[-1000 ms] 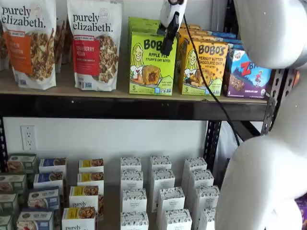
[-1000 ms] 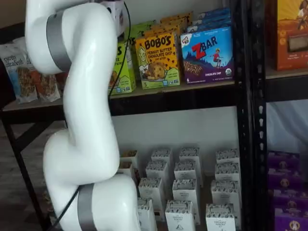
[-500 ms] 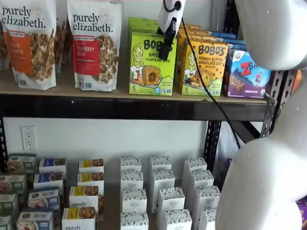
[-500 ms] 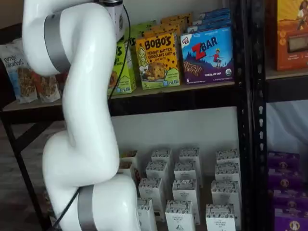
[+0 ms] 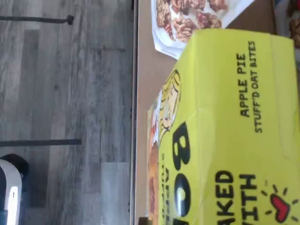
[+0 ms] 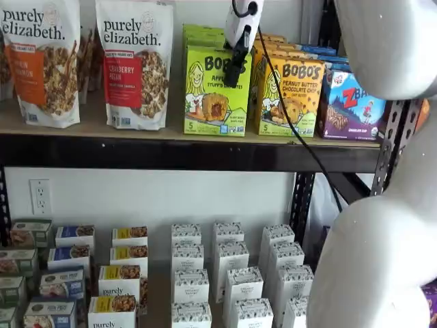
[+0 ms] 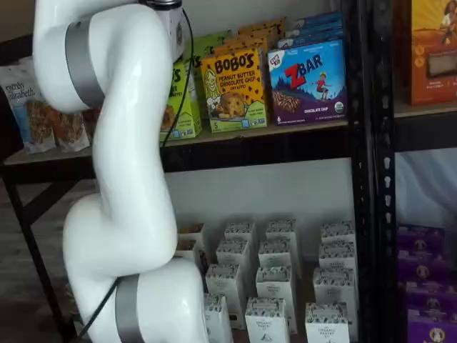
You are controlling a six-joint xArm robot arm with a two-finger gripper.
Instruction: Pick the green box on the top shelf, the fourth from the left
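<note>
The green box, lime-green Bobo's Apple Pie, stands at the front of its row on the top shelf. In a shelf view the arm covers most of it. The wrist view looks close onto its top face and the tan shelf board. My gripper hangs from the view's top edge in front of the box's upper right part. Its black fingers show side-on as one dark bar, so I cannot tell whether they are open.
A yellow-orange Bobo's peanut butter box stands right of the green box, then a blue ZBar box. Purely Elizabeth granola bags stand to its left. Several white boxes fill the lower shelf. My white arm fills the foreground.
The gripper's fingers have shifted slightly left and lower over the green box's front. The boxes have not moved.
</note>
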